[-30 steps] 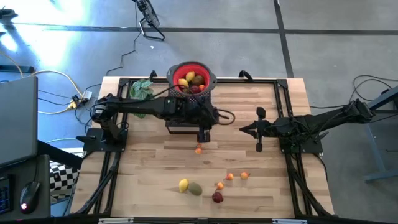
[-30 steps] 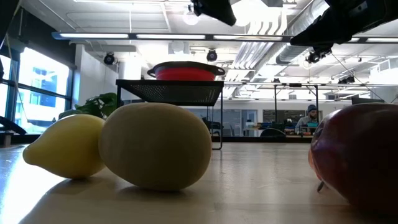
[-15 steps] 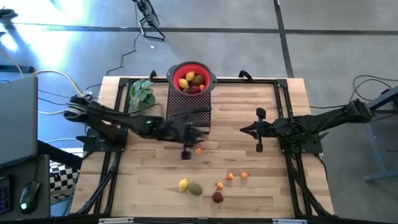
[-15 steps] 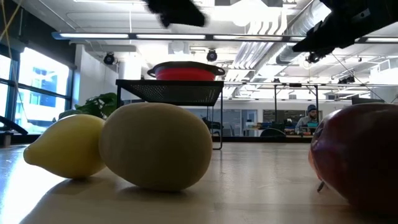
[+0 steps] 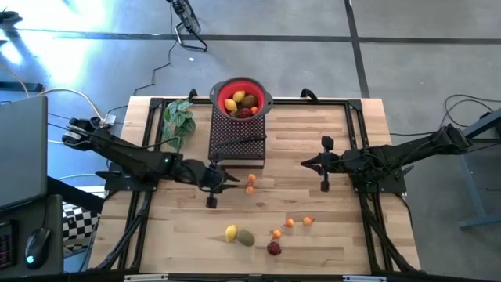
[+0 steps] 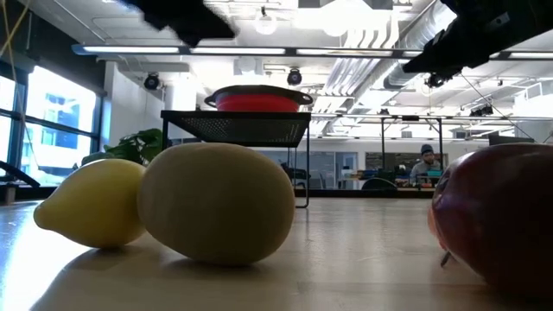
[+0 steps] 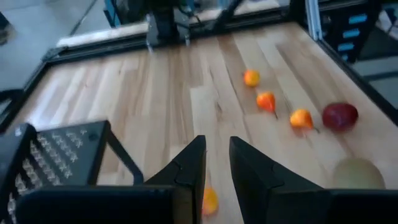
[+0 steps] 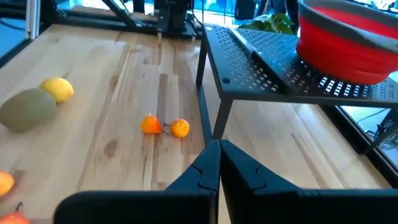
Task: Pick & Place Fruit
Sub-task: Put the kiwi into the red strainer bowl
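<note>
Overhead arrangement, read from left to right. The left end effector is held well above the bench, just left of two small orange fruits; in its wrist view the fingers stand slightly parted with nothing between them, and one orange fruit sits directly ahead of the tips, apart from them. At about 5 o'clock from this end effector lies the loose group: a yellow lemon touching an olive-green fruit, then three small orange fruits and a dark red fruit. At 1 o'clock, a red bowl on a black perforated stand holds more fruit. The right end effector waits at mid-bench, fingers pressed together and empty, well apart from all fruit.
</note>
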Motion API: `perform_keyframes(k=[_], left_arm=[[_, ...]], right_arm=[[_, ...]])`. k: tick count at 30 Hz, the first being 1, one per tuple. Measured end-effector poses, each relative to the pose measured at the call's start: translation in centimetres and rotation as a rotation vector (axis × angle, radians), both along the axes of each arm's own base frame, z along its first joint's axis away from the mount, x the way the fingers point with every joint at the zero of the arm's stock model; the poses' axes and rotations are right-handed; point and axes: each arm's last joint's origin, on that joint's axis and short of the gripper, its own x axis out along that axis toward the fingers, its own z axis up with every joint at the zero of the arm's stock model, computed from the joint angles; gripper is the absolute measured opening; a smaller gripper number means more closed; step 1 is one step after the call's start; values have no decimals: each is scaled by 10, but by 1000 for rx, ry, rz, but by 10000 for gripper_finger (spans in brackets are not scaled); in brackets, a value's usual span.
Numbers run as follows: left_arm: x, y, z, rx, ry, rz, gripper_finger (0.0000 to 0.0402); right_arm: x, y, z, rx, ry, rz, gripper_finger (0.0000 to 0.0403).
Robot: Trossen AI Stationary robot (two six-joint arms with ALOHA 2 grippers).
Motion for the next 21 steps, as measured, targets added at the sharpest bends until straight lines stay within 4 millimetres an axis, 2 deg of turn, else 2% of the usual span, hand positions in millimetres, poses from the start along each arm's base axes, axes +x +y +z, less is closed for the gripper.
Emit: perform_keyframes(k=[6,16,21], left_arm=[[-6,-1,-15,-29,41,-35,65],[-5,-3,-16,-181,61,-4,65],[-5,-3,-15,-195,56,-2,65]], right_arm=[[1,-1,3,20,-39,-36,3],[1,-1,5,32,-55,-39,3],[1,-1,4,53,-57,-46,3]])
